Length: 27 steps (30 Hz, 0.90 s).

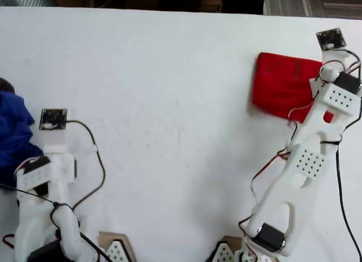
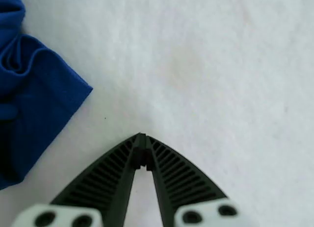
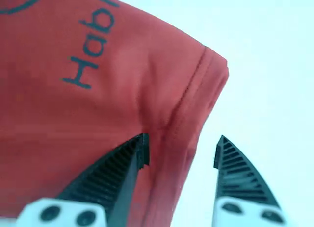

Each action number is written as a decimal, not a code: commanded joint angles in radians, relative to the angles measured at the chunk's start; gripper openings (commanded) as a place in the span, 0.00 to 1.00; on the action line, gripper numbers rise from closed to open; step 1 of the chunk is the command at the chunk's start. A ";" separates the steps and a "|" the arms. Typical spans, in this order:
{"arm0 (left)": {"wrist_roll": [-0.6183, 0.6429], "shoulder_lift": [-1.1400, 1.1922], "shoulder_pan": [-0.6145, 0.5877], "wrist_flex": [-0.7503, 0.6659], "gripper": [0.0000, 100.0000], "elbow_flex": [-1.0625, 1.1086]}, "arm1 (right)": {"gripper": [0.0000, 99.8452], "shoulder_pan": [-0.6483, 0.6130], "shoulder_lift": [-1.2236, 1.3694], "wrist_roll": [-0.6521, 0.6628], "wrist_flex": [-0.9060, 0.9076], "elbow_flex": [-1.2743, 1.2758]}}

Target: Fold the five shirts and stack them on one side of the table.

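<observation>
Working the red shirt (image 3: 98,89), my right end effector (image 3: 182,148) straddles its hem, wide; I'd pinch next. My left end effector (image 2: 142,153) is closed.

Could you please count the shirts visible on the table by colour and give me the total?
red shirt: 1
blue shirt: 1
Total: 2 shirts

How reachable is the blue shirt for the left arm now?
Probably yes: the blue shirt lies close beside the left gripper, only bare table between them. The gripper is shut, so it must open first.
</observation>
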 commanded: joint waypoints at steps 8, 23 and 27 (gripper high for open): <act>0.008 -0.023 0.006 -0.014 0.03 -0.004 | 0.21 -0.113 -0.311 -0.236 0.318 0.127; 0.014 -0.023 0.006 -0.023 0.03 -0.004 | 0.21 -0.302 -1.457 -0.155 -0.125 2.064; 0.014 -0.023 0.006 -0.023 0.03 -0.004 | 0.21 -0.354 -1.730 -0.161 -0.343 2.424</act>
